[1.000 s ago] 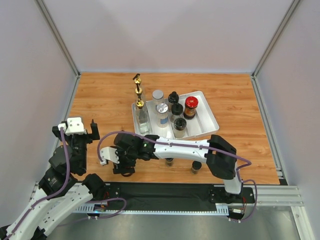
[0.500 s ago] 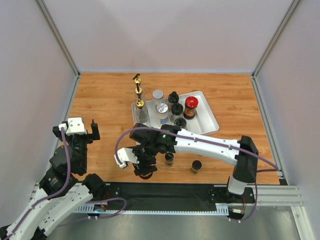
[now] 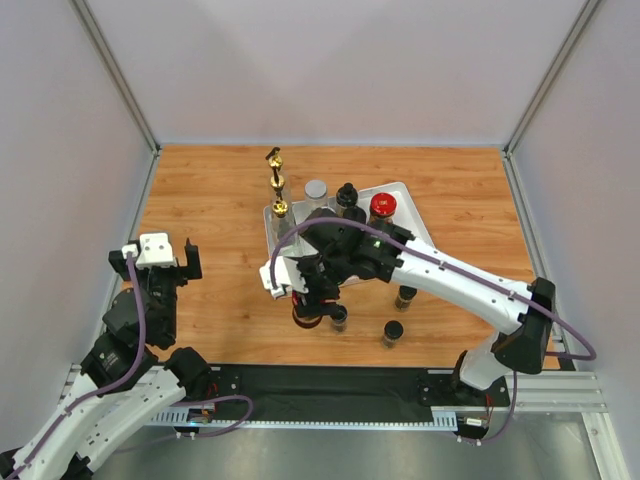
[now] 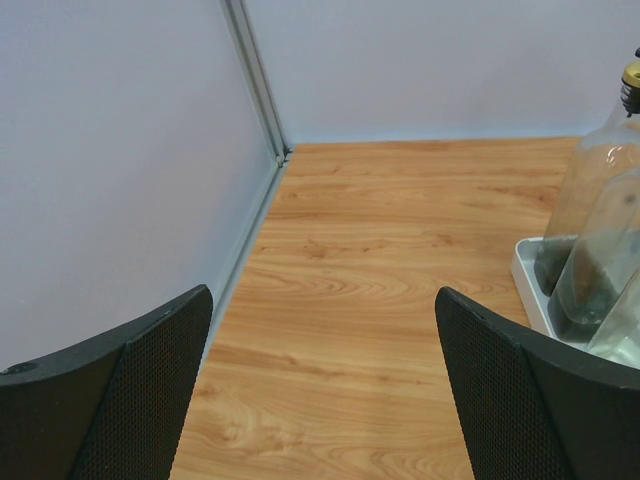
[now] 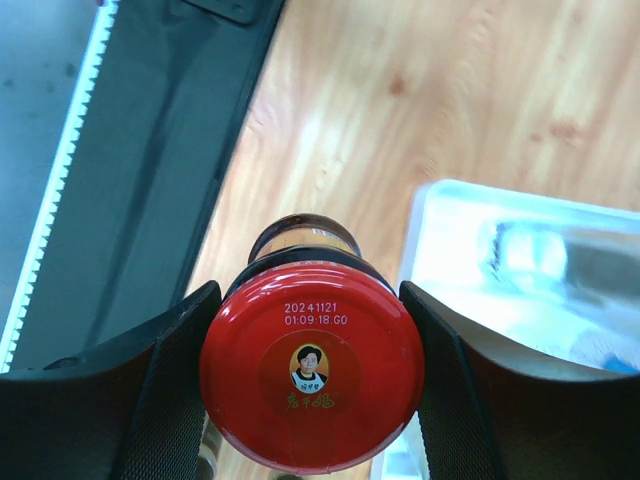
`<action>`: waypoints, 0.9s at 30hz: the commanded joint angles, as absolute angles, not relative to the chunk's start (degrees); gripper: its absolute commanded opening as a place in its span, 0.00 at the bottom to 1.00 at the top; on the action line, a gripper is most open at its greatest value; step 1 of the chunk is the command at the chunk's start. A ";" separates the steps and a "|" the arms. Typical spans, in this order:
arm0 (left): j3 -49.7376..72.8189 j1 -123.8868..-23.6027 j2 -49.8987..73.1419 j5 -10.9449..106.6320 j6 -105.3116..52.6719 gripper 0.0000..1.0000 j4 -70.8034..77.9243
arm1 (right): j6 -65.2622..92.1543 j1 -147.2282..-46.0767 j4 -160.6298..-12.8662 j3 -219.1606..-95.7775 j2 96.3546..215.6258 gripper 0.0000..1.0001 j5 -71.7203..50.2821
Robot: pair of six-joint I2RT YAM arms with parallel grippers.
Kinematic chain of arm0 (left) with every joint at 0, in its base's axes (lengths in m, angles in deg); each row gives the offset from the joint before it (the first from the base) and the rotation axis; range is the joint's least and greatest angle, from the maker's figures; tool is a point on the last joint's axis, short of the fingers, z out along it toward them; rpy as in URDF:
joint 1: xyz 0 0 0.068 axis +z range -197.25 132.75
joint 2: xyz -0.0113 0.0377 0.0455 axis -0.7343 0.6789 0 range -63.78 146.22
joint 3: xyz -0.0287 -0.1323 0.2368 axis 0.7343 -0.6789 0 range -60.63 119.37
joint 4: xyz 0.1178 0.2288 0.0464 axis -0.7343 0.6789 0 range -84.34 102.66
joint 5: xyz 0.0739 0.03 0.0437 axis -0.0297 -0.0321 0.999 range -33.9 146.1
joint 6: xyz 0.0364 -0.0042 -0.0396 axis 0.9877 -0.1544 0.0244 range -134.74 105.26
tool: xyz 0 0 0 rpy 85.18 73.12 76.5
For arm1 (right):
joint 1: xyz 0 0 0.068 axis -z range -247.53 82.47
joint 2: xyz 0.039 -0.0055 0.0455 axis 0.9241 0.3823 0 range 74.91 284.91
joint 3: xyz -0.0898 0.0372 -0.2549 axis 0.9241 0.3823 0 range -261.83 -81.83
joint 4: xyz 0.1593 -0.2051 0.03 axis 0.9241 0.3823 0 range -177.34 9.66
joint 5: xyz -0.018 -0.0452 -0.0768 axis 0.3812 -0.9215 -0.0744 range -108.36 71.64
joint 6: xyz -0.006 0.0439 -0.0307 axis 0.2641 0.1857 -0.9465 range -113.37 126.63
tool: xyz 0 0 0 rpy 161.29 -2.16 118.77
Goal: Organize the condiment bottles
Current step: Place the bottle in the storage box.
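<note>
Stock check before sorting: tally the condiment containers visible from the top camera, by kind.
Gold-spouted clear bottles: 3
Red-lidded jars: 2
Black-capped jars: 5
Silver-lidded jars: 1
Total: 11 showing; the right arm may hide more.

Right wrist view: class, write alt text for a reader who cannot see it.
A red-lidded jar fills the lower centre, held between the two black fingers of the right tool. Below it lies the wooden table, with a white tray at right and a black mat at left.
</note>
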State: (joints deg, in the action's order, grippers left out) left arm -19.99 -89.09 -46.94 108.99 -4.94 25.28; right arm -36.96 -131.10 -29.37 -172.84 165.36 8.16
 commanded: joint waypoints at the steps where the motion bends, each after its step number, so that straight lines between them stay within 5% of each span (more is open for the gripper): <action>1: -20.29 -88.73 -46.21 109.54 -3.14 1.00 23.33 | -37.23 -127.39 -32.06 -175.35 159.03 0.00 9.68; 27: -20.55 -88.73 -44.71 109.28 -2.88 1.00 23.15 | -28.97 -91.53 -40.23 -166.48 148.83 0.00 12.67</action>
